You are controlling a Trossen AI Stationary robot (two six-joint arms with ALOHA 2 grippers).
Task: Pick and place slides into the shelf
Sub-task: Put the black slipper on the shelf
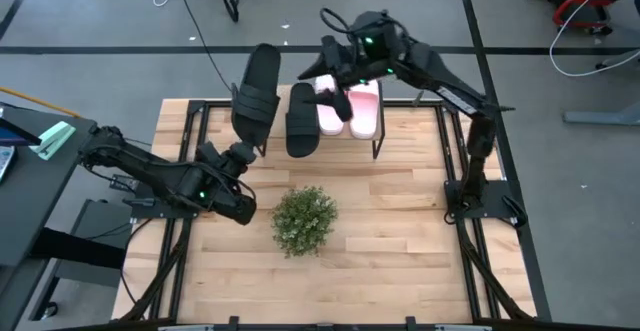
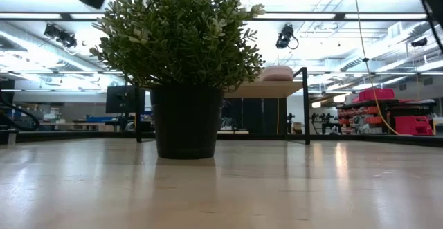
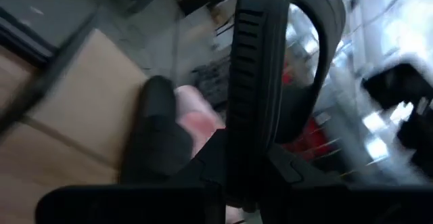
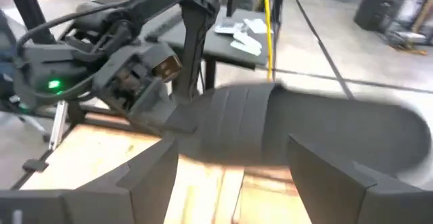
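My left gripper (image 1: 243, 154) is shut on a black slide (image 1: 256, 93), which is raised over the left end of the shelf (image 1: 410, 126). A second black slide (image 1: 303, 121) lies sole-down on the shelf. Beside it lie two pink-and-white slides (image 1: 364, 106); one also shows in the low view (image 2: 277, 72). My right gripper (image 1: 338, 93) hangs open above the shelf's far side, over the pink slides, with nothing between its fingers (image 4: 157, 176). In the right wrist view the held black slide (image 4: 318, 126) shows just ahead of them. My left gripper pinches the black slide's near end (image 3: 242, 173) between its two fingers. The fingers come about level from the table's near left and lie along the slide. The slide is held roughly flat, reaches away toward the far edge and is lifted clear of the shelf.
A potted green plant (image 1: 303, 219) stands in the middle of the table, and it fills the low view (image 2: 181, 63). Bare tabletop (image 1: 400, 231) lies to its right and toward the near edge. Black frame rails run along both table sides.
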